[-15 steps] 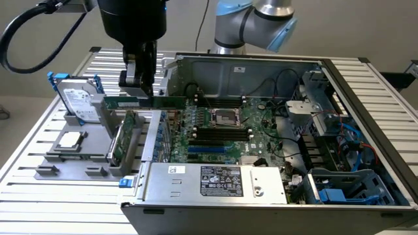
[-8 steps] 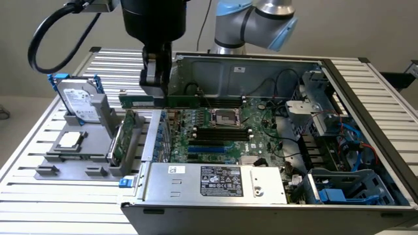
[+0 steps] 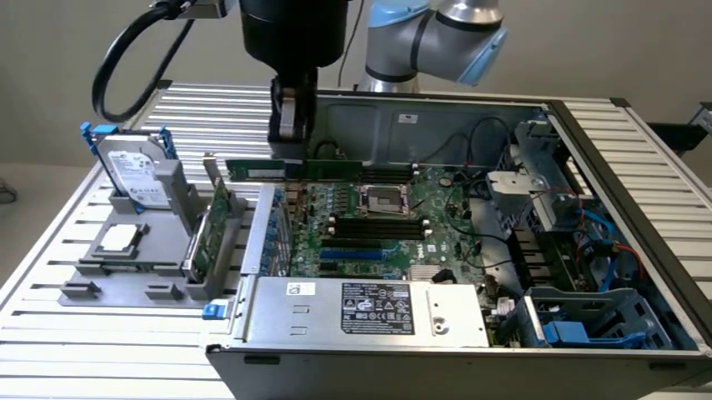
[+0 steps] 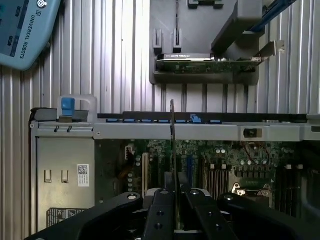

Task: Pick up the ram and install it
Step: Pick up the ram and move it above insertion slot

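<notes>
The ram (image 3: 345, 170) is a long thin green stick held level above the open computer case, over the rear edge of the motherboard (image 3: 434, 237). My gripper (image 3: 287, 154) comes down from above and is shut on the ram near the middle of its length. In the wrist view the ram (image 4: 172, 145) appears edge-on as a thin line running out from between the black fingers (image 4: 159, 215) of my gripper (image 4: 174, 205). The black memory slots (image 3: 378, 225) lie below on the board, next to the processor socket (image 3: 386, 198).
A grey fixture (image 3: 133, 275) on the exterior view's left holds a hard drive (image 3: 133, 171), a green expansion card (image 3: 212, 225) and a processor (image 3: 120, 240). The power supply (image 3: 368, 308) fills the case's near corner. Cables and drive bays (image 3: 579, 242) crowd the right side. The slatted table (image 3: 67, 350) surrounds everything.
</notes>
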